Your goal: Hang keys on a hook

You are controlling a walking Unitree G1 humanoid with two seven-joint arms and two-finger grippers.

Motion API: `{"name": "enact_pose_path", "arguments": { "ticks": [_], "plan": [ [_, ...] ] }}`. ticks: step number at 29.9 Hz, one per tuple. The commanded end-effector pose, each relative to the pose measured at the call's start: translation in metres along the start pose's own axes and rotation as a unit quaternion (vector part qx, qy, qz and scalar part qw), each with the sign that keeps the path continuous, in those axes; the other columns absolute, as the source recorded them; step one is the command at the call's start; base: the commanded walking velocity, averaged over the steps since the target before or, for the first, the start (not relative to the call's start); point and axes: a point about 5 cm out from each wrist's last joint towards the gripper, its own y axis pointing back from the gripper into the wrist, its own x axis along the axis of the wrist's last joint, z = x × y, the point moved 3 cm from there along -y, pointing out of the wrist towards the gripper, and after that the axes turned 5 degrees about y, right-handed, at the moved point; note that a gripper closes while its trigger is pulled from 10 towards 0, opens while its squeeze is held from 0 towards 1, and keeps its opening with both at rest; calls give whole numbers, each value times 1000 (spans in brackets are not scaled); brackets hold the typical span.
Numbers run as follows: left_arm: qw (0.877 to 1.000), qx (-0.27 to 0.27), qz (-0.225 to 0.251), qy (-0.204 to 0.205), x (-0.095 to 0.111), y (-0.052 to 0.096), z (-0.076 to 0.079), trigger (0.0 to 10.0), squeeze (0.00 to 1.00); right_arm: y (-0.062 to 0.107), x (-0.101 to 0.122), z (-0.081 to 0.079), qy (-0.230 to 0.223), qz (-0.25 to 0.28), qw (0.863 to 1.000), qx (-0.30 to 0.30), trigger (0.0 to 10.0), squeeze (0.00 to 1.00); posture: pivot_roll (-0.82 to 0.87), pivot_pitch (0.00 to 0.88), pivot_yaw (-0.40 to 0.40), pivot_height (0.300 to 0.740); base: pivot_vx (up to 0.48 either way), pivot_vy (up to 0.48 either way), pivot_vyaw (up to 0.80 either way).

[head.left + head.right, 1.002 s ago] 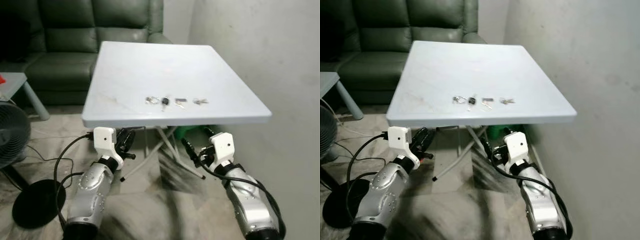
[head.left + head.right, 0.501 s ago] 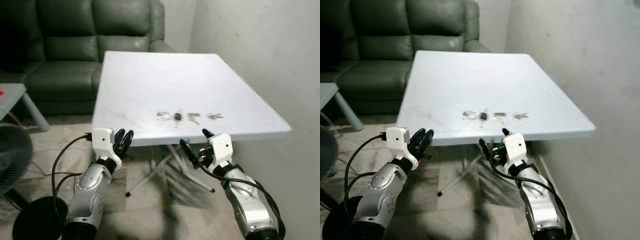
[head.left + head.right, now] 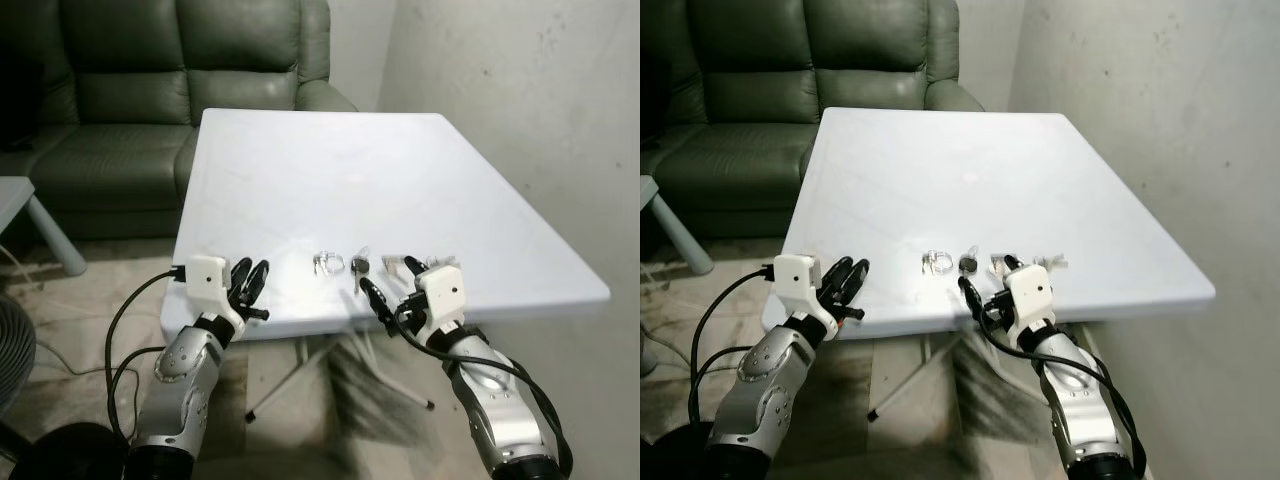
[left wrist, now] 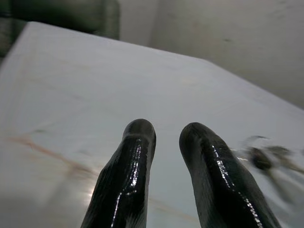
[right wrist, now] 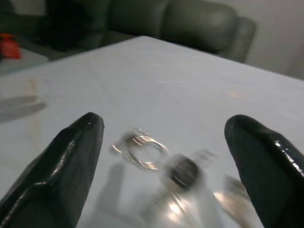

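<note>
A green sofa fills the back of the room, a pale plaster wall runs down the right side, and between them stands a white folding table that the robot faces at its near edge. From where things lie, the job looks barely begun: nothing has been lifted, and I can't spot any hook on the wall or anywhere else.

The left gripper sits at the table's near left corner, its two fingers drawn close with only a slim gap and nothing between them; it looks like a bystander for now. The right gripper is the working one, poised at the table edge with its fingers spread wide and the keys framed in the gap, not yet touching them.

The keys lie flat on the tabletop near the front edge, strung out in a short row: a shiny ring on the left, a dark fob next, then smaller metal pieces off to the right. Still ahead, I'd judge: closing on the bunch, lifting it, finding the hook, and hanging it
</note>
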Motion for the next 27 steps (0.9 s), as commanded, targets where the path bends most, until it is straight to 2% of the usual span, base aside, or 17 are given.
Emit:
{"name": "enact_pose_path", "arguments": {
  "ticks": [1,5,11,19,27],
  "plan": [
    [1000,1,5,-5,5,-1,-1,10000,0,-2,4,-1,4,7,1000,4,10000,0,-27,0,-47,740,386,0,0],
    [1000,1,6,-5,5,-1,0,10000,0,-2,4,-1,3,7,1000,4,10000,0,-27,0,-47,740,361,0,0],
    [999,5,26,-21,9,0,3,10000,0,-2,4,-1,-4,5,1000,5,10000,0,-25,0,-50,740,0,0,0],
    [999,-23,32,-29,6,4,14,10000,0,-1,3,-2,-24,-1,1000,13,10000,0,-18,0,-63,740,0,0,0],
    [996,-65,30,-50,1,14,32,10000,0,-2,2,-6,-11,-17,1000,23,10000,0,12,23,-96,740,0,0,0]
  ]
}}
